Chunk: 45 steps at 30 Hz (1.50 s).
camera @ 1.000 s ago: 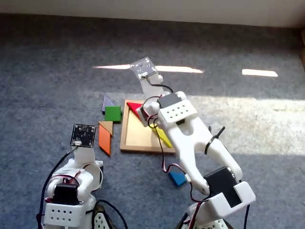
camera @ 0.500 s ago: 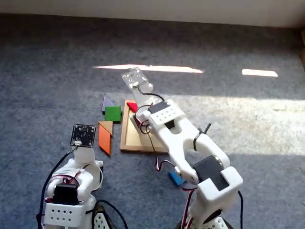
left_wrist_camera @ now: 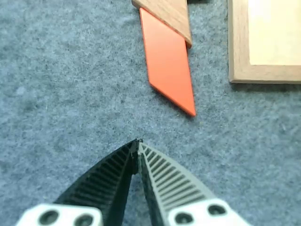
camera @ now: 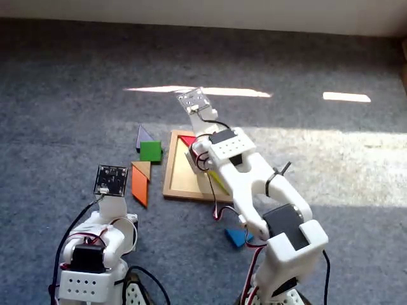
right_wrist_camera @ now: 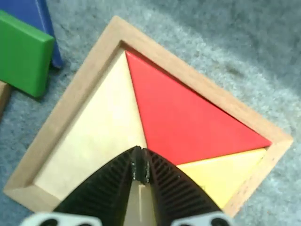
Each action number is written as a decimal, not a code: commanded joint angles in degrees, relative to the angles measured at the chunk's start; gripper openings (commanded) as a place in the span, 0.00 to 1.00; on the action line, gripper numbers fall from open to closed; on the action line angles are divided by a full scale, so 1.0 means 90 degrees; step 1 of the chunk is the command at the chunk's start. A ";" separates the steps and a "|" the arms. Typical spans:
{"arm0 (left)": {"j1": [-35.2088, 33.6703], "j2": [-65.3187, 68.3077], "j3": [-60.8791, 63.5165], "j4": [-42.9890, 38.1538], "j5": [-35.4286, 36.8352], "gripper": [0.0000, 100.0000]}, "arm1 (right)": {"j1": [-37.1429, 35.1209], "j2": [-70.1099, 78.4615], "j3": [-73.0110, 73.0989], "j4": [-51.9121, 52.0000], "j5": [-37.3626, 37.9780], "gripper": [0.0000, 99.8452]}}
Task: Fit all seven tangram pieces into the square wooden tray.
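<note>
Red triangle [right_wrist_camera: 183,117] lies in tray [right_wrist_camera: 71,106] beside right gripper [right_wrist_camera: 140,162].

Triangle [right_wrist_camera: 188,122] in tray [right_wrist_camera: 70,106], parallelogram [left_wrist_camera: 169,61] left of it

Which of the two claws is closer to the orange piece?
Left. The left gripper hangs over the carpet just short of the orange piece; the right gripper is over the wooden tray, by the red triangle.

Grey-blue carpet [camera: 76,95] covers the whole surface. Sunlight strips [camera: 346,97] near its far edge. Pale wall [camera: 254,13] beyond.
</note>
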 commanded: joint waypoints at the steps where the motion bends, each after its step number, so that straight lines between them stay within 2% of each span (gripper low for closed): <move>1: 0.0044 -0.0200 0.0122 0.0029 -0.0059 0.01 | 0.0171 -0.0405 -0.0278 0.0366 -0.0010 0.01; 6: 0.0044 -0.0200 0.0122 0.0029 -0.0059 0.01 | 0.0190 -0.1714 -0.0073 0.0542 -0.0029 0.01; 14: 0.0044 -0.0200 0.0122 0.0029 -0.0059 0.01 | 0.0200 -0.3961 0.1372 0.0640 -0.0020 0.01; 19: 0.0044 -0.0200 0.0122 0.0029 -0.0059 0.01 | 0.0200 -0.5094 0.2232 0.1363 0.0000 0.01; 21: 0.0044 -0.0200 0.0122 0.0029 -0.0059 0.01 | 0.0200 -0.5377 0.2418 0.1880 0.0283 0.01; 25: 0.0044 -0.0200 0.0122 0.0029 -0.0059 0.01 | 0.0200 -0.5524 0.2672 0.2847 0.1348 0.01; 32: 0.0044 -0.0200 0.0122 0.0029 -0.0059 0.01 | -0.0044 -0.5455 0.2926 0.3902 0.2286 0.01; 37: 0.0044 -0.0200 0.0122 0.0029 -0.0059 0.01 | -0.0611 -0.5182 0.3678 0.3941 0.2725 0.01; 42: 0.0044 -0.0200 0.0122 0.0029 -0.0059 0.01 | -0.0640 -0.4879 0.3990 0.3932 0.2755 0.01; 45: 0.0044 -0.0200 0.0122 0.0029 -0.0059 0.01 | -0.0659 -0.4830 0.4000 0.3932 0.2735 0.06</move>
